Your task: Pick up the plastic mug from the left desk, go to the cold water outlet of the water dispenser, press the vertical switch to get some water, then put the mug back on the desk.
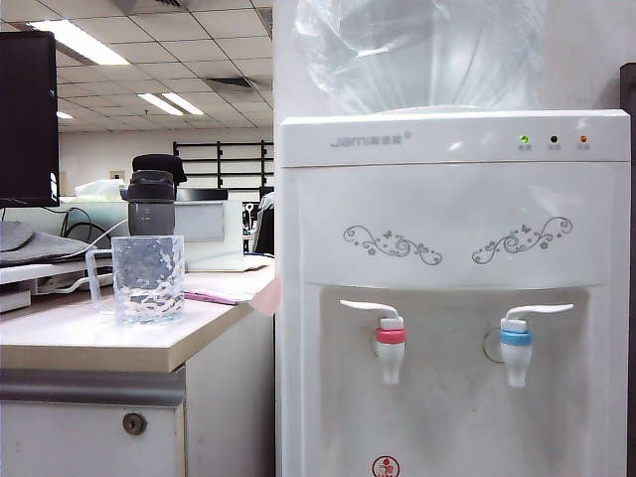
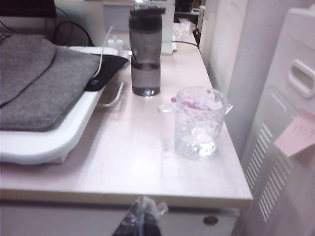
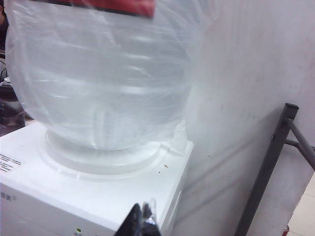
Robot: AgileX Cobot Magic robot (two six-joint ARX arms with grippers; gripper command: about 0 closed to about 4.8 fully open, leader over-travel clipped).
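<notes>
Left gripper: jaws nearly shut, before the left desk edge.
Right gripper: jaws shut, empty, above the water dispenser.
Plastic mug: upright on desk, near smoky-grey bottle.
Cold water outlet: blue-collared tap, untouched.

A tiled office ceiling with lit strip lights fills the upper left of the exterior view. Below it, far back, stands a dark shelving rack against a pale wall. A black monitor sits at the left edge.
</notes>
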